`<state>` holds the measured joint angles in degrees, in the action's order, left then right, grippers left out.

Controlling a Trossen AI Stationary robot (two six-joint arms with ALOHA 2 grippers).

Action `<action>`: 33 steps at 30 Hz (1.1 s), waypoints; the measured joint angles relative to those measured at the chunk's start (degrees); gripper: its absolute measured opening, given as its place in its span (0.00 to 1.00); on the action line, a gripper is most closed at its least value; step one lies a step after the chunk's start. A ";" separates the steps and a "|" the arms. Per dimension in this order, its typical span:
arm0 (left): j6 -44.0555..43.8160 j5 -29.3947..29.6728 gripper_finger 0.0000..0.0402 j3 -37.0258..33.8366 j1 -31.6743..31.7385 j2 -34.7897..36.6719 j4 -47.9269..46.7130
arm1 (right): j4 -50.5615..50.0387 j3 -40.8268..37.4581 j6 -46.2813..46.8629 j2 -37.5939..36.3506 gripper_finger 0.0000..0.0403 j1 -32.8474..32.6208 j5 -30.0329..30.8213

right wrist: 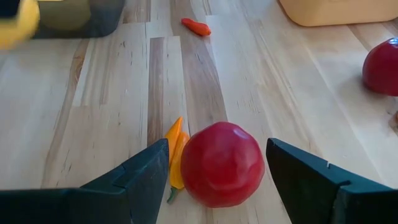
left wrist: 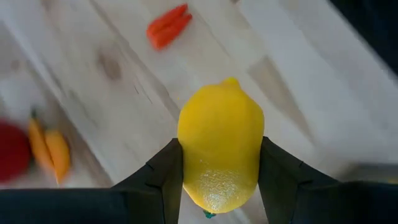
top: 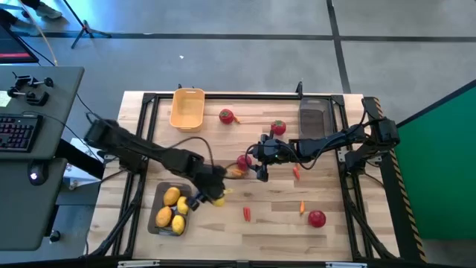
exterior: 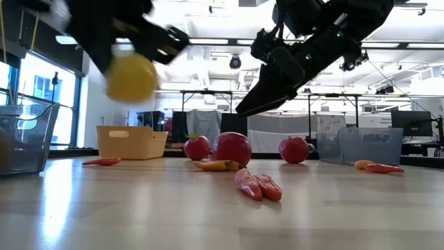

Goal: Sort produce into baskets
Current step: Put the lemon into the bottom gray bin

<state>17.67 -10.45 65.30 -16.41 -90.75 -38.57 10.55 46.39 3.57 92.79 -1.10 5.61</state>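
While the left pincer [left wrist: 217, 180] clamps a lemon [left wrist: 221, 149] above the worktop [top: 268, 216] beside the grey tray [top: 160, 197], it could slip; the right pincer [right wrist: 214, 171] stands open above a red fruit [right wrist: 221, 163]

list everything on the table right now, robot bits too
lemons: at least three, yellow, in the front-left tray
held lemon: one, yellow, lifted off the table
red fruits: four, red, scattered
chili peppers: several, red and orange, loose on the table
basket: one, yellow, back left
back-right tray: one, grey
left gripper: shut on the held lemon
right gripper: open, above a red fruit
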 joint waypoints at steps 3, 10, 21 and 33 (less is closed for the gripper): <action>-7.14 2.48 0.35 0.02 -1.89 4.16 -7.62 | 0.19 0.00 0.00 0.00 0.64 0.00 0.02; -27.05 5.36 0.35 0.02 -7.08 9.18 -20.66 | 0.24 0.00 0.44 0.00 0.64 0.00 0.07; -45.94 10.29 0.34 -10.04 -12.25 14.77 -19.07 | 0.38 0.00 0.46 0.00 0.64 0.00 0.07; -53.08 12.89 0.37 -16.82 -11.51 15.66 -14.70 | 0.78 0.00 1.08 0.00 0.64 0.00 0.07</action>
<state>-35.42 2.44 48.48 -27.92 -75.09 -53.27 11.32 46.39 4.65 92.79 -1.10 5.67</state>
